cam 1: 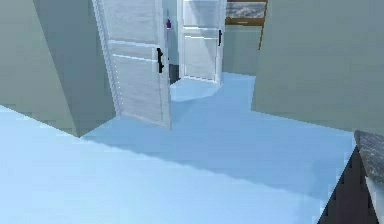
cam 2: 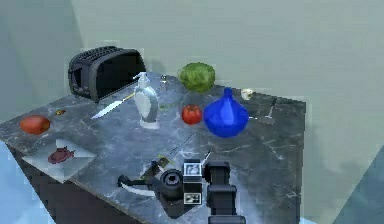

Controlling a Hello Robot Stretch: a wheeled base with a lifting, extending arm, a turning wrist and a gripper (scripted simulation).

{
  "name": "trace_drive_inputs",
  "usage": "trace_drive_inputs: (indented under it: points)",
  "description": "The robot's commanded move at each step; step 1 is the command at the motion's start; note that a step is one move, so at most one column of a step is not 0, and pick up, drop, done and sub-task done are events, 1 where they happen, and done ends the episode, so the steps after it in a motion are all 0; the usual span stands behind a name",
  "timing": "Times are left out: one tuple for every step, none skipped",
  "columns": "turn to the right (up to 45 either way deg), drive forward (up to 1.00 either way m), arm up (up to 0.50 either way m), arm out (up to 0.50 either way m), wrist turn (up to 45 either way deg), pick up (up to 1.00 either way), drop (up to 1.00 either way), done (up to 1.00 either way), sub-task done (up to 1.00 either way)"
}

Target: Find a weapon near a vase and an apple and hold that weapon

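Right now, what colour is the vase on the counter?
The vase is bright blue; best in arm side view.

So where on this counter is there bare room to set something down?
The widest bare patch of the counter lies below the blue vase, at the arm side view's right. A smaller one lies between the knife, the plate and the bottle. Around bottle, red fruit and vase it is crowded.

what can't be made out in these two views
- arm side view: whether the gripper holds anything; the countertop lies behind its far end
- arm side view: pale bit behind the blue vase, too small to name
- forward view: dark counter cut off by the right edge
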Motion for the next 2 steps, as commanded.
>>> trace_drive_inputs:
  points:
    - [0.0, 0.0, 0.1, 0.0, 0.0, 0.0, 0.0, 0.0, 0.0]
    - [0.0, 0.0, 0.0, 0.0, 0.0, 0.0, 0.0, 1.0, 0.0]
